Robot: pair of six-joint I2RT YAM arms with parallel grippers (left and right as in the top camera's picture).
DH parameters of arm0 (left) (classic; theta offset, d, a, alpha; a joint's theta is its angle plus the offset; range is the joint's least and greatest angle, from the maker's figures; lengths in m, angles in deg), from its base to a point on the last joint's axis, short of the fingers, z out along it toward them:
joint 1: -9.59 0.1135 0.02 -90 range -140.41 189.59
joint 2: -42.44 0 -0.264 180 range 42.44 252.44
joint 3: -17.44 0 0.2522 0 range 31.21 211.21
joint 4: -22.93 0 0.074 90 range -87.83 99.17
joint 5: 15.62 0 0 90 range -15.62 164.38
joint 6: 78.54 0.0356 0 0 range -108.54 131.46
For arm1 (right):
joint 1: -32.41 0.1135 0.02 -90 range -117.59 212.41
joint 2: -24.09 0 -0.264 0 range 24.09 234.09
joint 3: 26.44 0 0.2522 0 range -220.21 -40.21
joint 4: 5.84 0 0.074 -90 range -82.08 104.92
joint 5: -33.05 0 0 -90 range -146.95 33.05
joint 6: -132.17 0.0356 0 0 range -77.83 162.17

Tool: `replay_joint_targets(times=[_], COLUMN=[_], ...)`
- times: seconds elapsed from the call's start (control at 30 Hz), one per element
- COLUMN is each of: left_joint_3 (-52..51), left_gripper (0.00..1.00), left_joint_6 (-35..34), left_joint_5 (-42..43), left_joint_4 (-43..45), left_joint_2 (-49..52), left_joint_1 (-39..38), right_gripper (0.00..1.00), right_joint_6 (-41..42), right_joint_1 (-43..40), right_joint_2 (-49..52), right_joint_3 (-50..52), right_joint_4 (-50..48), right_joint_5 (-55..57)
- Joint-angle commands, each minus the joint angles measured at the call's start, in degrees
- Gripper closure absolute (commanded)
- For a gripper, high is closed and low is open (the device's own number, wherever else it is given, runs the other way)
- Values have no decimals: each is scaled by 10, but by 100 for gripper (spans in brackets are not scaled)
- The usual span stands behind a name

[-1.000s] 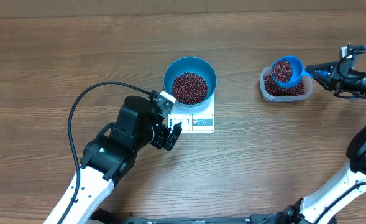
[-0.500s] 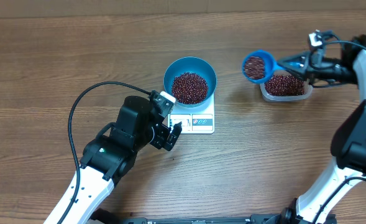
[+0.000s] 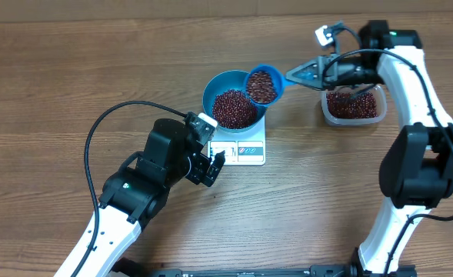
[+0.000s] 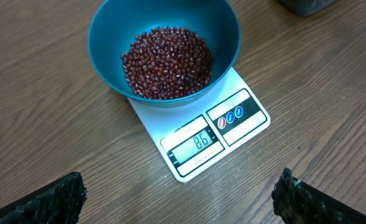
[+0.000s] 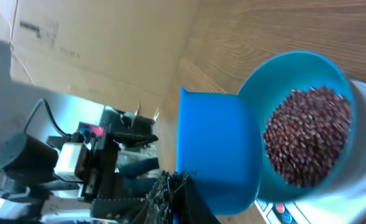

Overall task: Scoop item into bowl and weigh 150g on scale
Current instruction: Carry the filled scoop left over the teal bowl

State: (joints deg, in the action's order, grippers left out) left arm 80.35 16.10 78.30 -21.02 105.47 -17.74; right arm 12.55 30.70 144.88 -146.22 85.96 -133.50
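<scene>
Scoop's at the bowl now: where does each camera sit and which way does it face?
Overhead: fixed above the table, looking straight down; both arms, the left gripper and right gripper show.
Left wrist: off the scale display edge, angled down at the bowl of beans; its open fingertips in the bottom corners.
Right wrist: behind the scoop, looking along it to the bowl; its fingers grip the scoop at bottom.
Shared: all three show the bowl and beans.

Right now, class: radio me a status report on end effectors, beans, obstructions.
Left end effector open, empty, beside scale. Right end effector shut on loaded scoop, above bowl rim. Beans heaped in bowl on scale. Nothing obstructing.
</scene>
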Motion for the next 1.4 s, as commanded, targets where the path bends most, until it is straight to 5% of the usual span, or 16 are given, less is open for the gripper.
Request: replay_joint_targets(times=[0.0,0.77,1.37], left_joint_3=[-1,-1,-1], left_gripper=[0,0,0], left_joint_6=[5,5,5], left_joint_5=[6,6,6], left_joint_4=[2,2,2], left_joint_2=[2,2,2], left_joint_1=[3,3,3], right_gripper=[96,96,96], right_joint_6=[-4,4,24], right_joint_1=[21,59,102], right_joint_2=[-29,-29,-29], right_joint_3=[-18,-18,-18], right_joint_4=[-40,-262,-282], right_joint_5=[-24,127,157])
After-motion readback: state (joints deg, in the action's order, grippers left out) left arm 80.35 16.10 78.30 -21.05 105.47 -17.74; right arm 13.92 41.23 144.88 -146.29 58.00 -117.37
